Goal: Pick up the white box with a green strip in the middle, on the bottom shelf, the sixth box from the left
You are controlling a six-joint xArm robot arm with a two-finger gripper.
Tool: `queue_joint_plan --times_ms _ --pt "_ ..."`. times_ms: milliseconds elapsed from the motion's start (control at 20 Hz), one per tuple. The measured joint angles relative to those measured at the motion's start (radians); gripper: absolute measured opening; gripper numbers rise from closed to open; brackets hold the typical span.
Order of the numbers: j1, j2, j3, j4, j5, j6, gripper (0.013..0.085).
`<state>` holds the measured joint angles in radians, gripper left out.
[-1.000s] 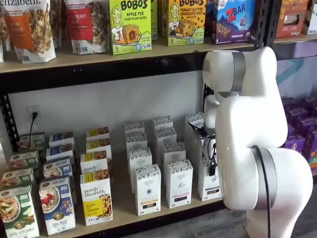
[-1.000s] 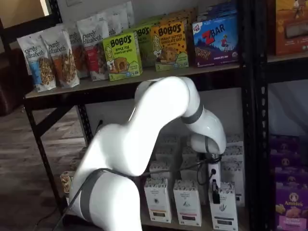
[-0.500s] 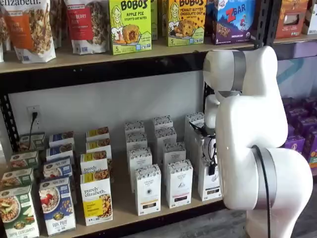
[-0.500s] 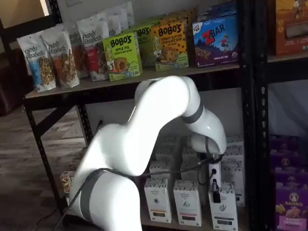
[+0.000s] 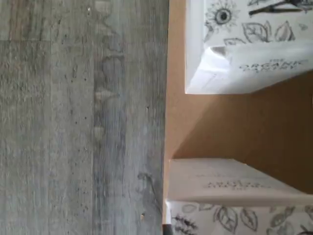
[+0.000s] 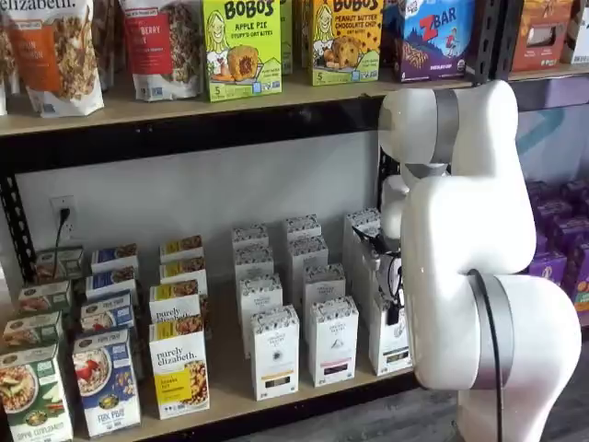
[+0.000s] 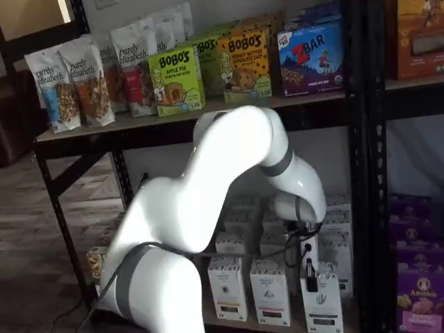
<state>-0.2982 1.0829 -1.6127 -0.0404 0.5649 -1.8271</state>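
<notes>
The white box (image 6: 391,343) stands at the right end of the front row on the bottom shelf (image 6: 225,391); it also shows in a shelf view (image 7: 322,305). It is tall and white with a speckled top band. My gripper (image 6: 394,304) hangs right at the box's top, and a black finger (image 7: 311,275) lies against its upper front. Only that one finger shows, so open or shut is unclear. The wrist view shows two white cartons with leaf-drawn tops (image 5: 249,44) (image 5: 234,200) on the tan board; which one is the target is unclear.
More white cartons (image 6: 275,354) (image 6: 333,341) stand in rows to the left, then "purely elizabeth" boxes (image 6: 179,368) and blue cereal boxes (image 6: 108,382). A black upright (image 7: 361,173) and purple boxes (image 7: 420,291) are to the right. Grey wood floor (image 5: 73,122) lies below the shelf edge.
The arm's upper joints have risen slightly. The gripper stays at the top of the white box, which has not visibly moved.
</notes>
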Motion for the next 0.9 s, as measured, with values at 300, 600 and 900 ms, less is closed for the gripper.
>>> queue_joint_plan --times_ms 300,600,900 --pt "0.002 -0.077 0.144 -0.024 -0.096 0.024 0.045" --pt "0.006 -0.228 0.384 -0.016 -0.188 0.021 0.045" --pt "0.0 -0.447 0.654 -0.059 -0.234 0.057 0.045"
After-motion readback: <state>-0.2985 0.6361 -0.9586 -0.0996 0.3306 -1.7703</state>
